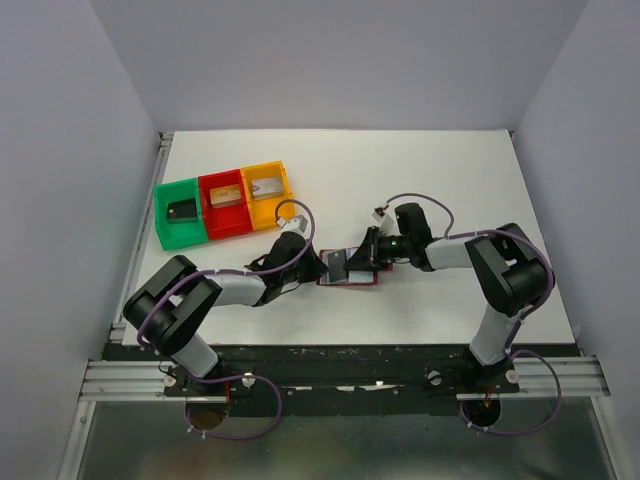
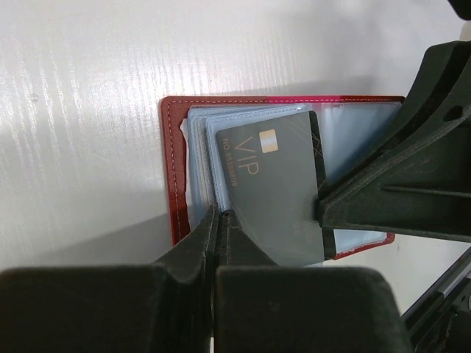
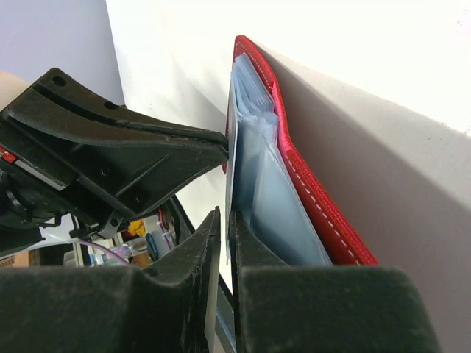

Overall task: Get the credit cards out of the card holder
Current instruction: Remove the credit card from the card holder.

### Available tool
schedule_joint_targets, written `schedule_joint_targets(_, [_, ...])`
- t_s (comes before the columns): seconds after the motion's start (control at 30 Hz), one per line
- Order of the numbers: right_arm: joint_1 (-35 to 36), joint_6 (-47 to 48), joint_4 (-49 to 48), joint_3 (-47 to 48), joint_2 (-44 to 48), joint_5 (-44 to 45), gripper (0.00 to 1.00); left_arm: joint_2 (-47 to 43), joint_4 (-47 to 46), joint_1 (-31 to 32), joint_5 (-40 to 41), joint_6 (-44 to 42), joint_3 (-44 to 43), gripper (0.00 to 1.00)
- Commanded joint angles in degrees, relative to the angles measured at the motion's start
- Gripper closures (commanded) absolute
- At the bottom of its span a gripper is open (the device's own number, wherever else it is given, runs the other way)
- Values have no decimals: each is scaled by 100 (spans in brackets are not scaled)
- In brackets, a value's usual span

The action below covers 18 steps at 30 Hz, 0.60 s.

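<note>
Holder (image 2: 173,169): open flat on table (image 1: 450,180), blue sleeves up.
VIP card (image 2: 272,198): dark, tilted, partly out of holder's sleeve.
L grip (image 2: 215,220): fingers pressed together, tips at holder's near sleeve edge (contact unclear).
R grip (image 3: 224,220): pinching VIP card's edge, at holder's right side.
Trays (image 1: 228,225): far-left of holder, w/ black card (image 1: 182,210) in green, gold card (image 1: 226,194) in red, silver card (image 1: 264,185) in yellow.

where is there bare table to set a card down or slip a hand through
Widest bare patch: the far right of the table, bordered by the yellow tray, the back edge and the right arm. A narrower strip runs between the card holder and the near edge. Crowded: the centre, where the left claw and right claw meet over it.
</note>
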State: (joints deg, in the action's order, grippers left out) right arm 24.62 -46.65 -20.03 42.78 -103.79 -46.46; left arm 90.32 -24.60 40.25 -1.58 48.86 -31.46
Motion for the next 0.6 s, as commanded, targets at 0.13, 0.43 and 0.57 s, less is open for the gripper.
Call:
schedule_joint_targets(0.13, [-63, 51, -45, -77, 280, 31, 91, 47, 509, 97, 9, 97, 140, 100])
schedule_joint_targets(0.43, [-168, 121, 26, -147, 403, 58, 100, 38, 535, 71, 36, 141, 158, 100])
schedule_joint_targets(0.57, [-247, 156, 95, -192, 482, 75, 100, 47, 544, 62, 62, 159, 193, 100])
